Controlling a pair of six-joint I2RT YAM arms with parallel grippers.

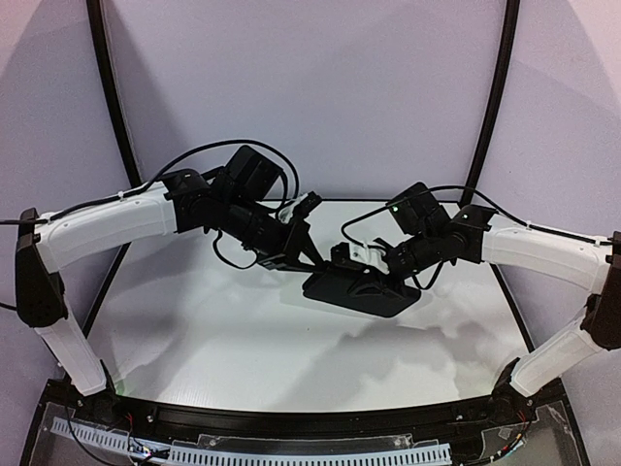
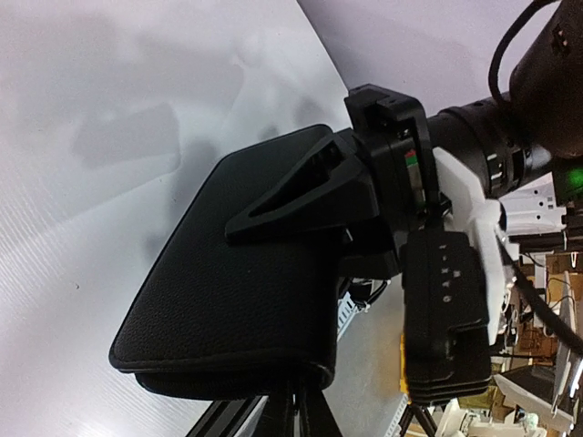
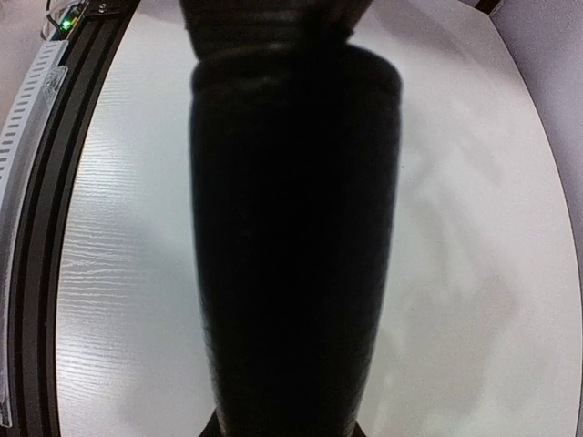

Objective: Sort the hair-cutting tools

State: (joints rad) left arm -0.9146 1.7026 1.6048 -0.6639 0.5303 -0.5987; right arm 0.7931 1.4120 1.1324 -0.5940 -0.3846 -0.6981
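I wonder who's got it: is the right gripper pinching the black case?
Yes, in the left wrist view the right gripper has its jaws clamped over the edge of the black case.

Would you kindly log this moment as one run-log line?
right gripper: shut on flat black rectangular zip case, raised | left gripper: shut at case edge | scissors, combs: unseen

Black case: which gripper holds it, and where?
The right gripper clamps the black case on its edge; the left gripper is shut at its end, hold unclear.

My white, faintly grained table has the black zip case over its middle, though I cannot tell if they touch.
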